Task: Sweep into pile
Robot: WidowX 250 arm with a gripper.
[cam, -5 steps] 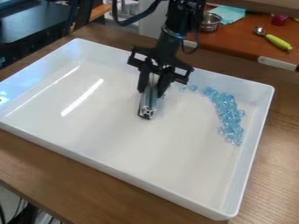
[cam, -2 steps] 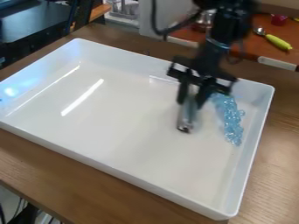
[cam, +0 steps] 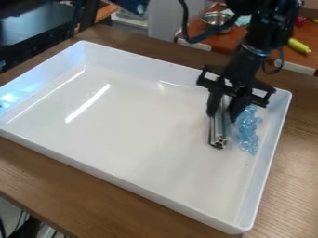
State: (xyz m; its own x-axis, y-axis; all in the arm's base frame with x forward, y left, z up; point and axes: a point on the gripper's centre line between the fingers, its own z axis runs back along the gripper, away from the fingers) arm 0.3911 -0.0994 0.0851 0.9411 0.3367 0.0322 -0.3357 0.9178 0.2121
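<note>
My gripper (cam: 222,114) hangs over the right part of the white tray (cam: 136,125), shut on a silver metal bar that slants down toward the tray floor. The bar (cam: 220,132) ends low, close to the floor; whether it touches I cannot tell. Just right of it, light-blue clear pieces (cam: 248,135) lie in a narrow band along the tray's right side. The upper end of this band is partly hidden behind the gripper.
The tray's raised walls surround the work area, on a brown wooden table (cam: 118,204). Behind the far wall, an orange-brown counter holds a metal bowl (cam: 216,19) and a yellow-green handled utensil (cam: 299,45). A dark surface (cam: 38,25) stands at upper left.
The gripper and bar have moved right and a little toward the camera, up beside the blue pieces. The upper end of the band at right, formerly in view, is now partly hidden behind the gripper.
</note>
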